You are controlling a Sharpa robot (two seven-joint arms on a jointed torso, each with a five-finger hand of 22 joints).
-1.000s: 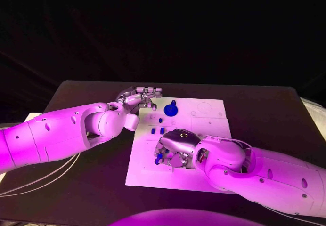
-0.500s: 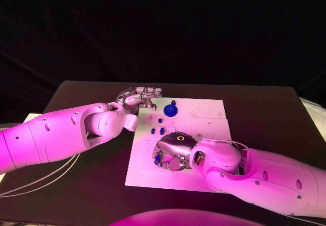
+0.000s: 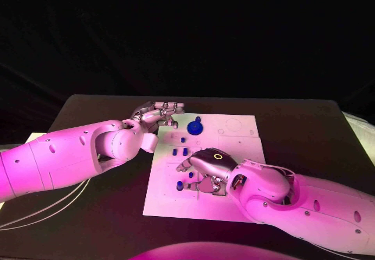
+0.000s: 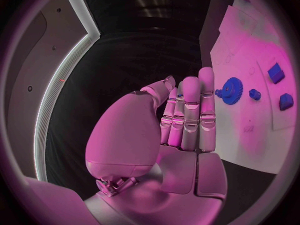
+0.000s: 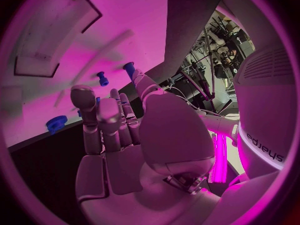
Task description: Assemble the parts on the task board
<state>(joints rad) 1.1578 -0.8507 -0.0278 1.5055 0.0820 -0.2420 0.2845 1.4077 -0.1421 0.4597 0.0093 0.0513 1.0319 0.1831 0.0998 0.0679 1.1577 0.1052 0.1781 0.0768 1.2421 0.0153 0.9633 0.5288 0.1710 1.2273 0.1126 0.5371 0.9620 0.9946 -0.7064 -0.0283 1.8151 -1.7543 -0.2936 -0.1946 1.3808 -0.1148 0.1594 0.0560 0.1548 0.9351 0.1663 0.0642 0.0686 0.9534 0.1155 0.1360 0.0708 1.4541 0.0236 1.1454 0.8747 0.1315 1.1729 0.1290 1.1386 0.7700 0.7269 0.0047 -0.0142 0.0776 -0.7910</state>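
Your left hand (image 3: 159, 115) sits at the far left corner of the task board (image 3: 238, 142), just off its edge over the black table (image 3: 312, 124); in the left wrist view its fingers (image 4: 187, 112) lie straight and close together with nothing in them, so call it released. Just right of those fingertips, on the far part of the board, you have the blue gear (image 3: 195, 127), lying flat on the white surface and clear of the hand. Nearer you from the gear, two small blue blocks (image 3: 184, 140) lie side by side on the board, and nearer again another small blue part (image 3: 186, 153) lies just beside your right hand. By the board's left side, a round blue piece (image 3: 180, 185) lies just left of the right hand's fingertips; you cannot tell whether they touch it. Your right hand (image 3: 205, 172) hangs over the near middle of the board, palm down, fingers curled toward the surface. The right wrist view shows its fingers (image 5: 109, 122) part-bent with no part seen between them, yet you cannot tell for certain if it is grasping anything.
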